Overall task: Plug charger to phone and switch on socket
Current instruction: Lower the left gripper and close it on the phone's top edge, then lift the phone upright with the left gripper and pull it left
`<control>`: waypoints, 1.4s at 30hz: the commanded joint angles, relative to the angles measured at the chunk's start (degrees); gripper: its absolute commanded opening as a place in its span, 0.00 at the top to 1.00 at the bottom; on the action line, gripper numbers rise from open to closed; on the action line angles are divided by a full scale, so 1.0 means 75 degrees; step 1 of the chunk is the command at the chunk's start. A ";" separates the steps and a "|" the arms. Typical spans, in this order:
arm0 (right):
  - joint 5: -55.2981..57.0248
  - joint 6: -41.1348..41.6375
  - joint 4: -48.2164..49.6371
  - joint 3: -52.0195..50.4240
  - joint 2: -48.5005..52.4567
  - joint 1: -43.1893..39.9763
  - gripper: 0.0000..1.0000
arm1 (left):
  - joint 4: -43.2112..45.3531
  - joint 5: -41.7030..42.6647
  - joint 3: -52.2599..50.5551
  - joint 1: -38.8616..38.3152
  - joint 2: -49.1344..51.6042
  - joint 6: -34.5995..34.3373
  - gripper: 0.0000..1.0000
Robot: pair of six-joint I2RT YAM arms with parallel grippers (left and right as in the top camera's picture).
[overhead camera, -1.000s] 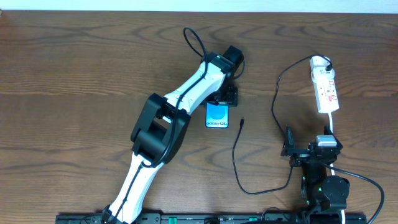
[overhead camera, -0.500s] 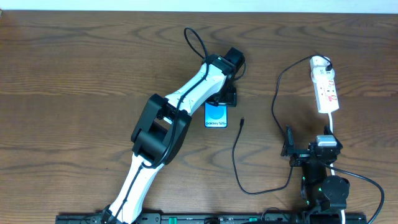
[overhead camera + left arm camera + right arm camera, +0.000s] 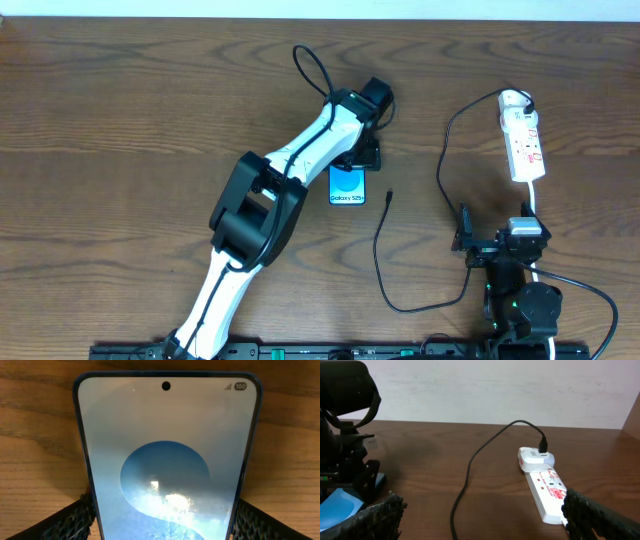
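- At the centre of the overhead view, we see the phone (image 3: 348,186) lying flat on the wooden bench (image 3: 120,120), its blue screen facing up.
- The left end effector (image 3: 358,155) sits over the phone's upper end. In the left wrist view this end effector (image 3: 162,521) has one mesh-covered finger (image 3: 75,517) against each long edge of the phone (image 3: 165,460), so we read it as pinching the phone.
- The charger (image 3: 377,250) runs as a thin black cable. Its plug tip (image 3: 388,196) lies on the bench just right of the phone and apart from it.
- From the tip the cable drops toward the lower middle of the frame, curves right, then climbs to the top end of the socket (image 3: 523,140).
- The socket lies in the upper right of the overhead view, well apart from the phone. We cannot tell how its switch is set.
- The right end effector (image 3: 500,240) is in the lower right of the overhead view, below the socket and touching nothing.
- In the right wrist view the right end effector (image 3: 485,520) is spread wide, one finger (image 3: 382,517) in each lower corner, with the charger (image 3: 470,467) and the socket (image 3: 547,492) beyond.
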 commanded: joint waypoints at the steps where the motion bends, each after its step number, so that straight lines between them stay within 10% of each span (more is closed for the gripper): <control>1: 0.0061 0.0102 -0.0012 -0.0026 -0.0038 0.0114 0.01 | 0.0058 -0.0210 -0.0542 -0.0061 0.0303 -0.0090 0.14; 42: 0.0061 0.0102 -0.0012 -0.0026 -0.0038 0.0114 0.01 | -0.0868 0.0819 -0.0204 0.0405 -0.1023 -0.0029 0.28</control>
